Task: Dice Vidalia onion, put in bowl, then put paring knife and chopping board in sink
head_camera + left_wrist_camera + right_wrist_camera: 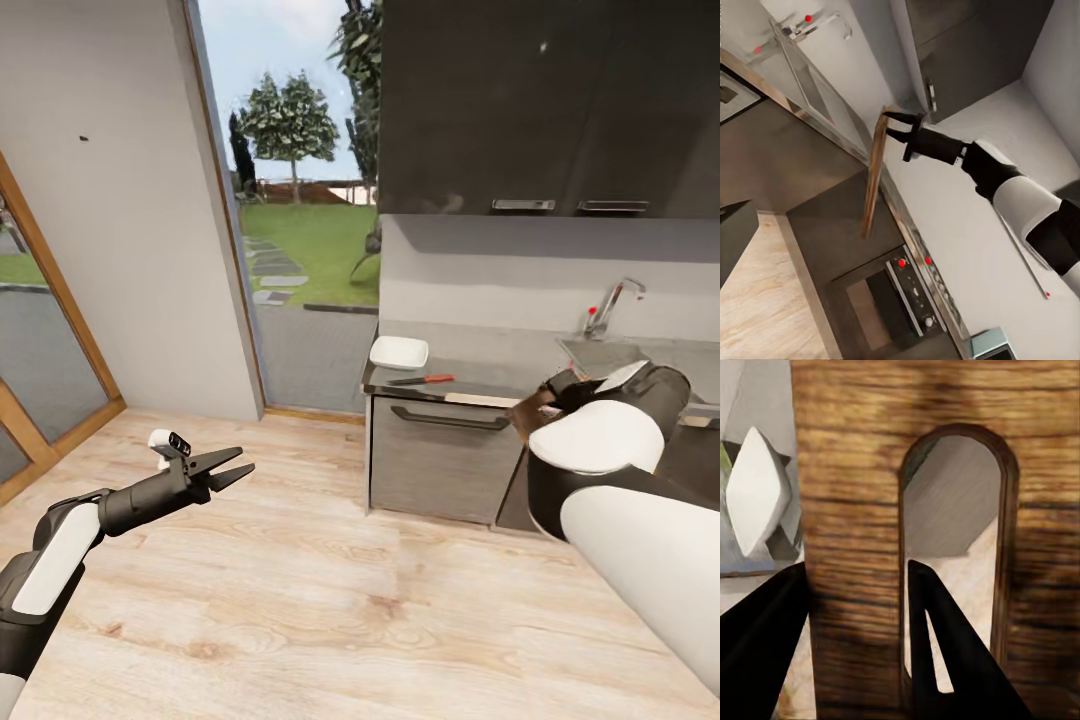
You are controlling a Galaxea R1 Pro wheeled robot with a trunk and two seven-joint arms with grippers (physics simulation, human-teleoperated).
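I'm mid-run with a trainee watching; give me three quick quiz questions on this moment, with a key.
1. True or false: the right gripper holds the chopping board.
2. What lies on the countertop beside the bowl?
A. the paring knife
B. a cup
3. Fill in: the left gripper is ____.

Key: 1 true; 2 A, the paring knife; 3 open, holding nothing, over the wooden floor.
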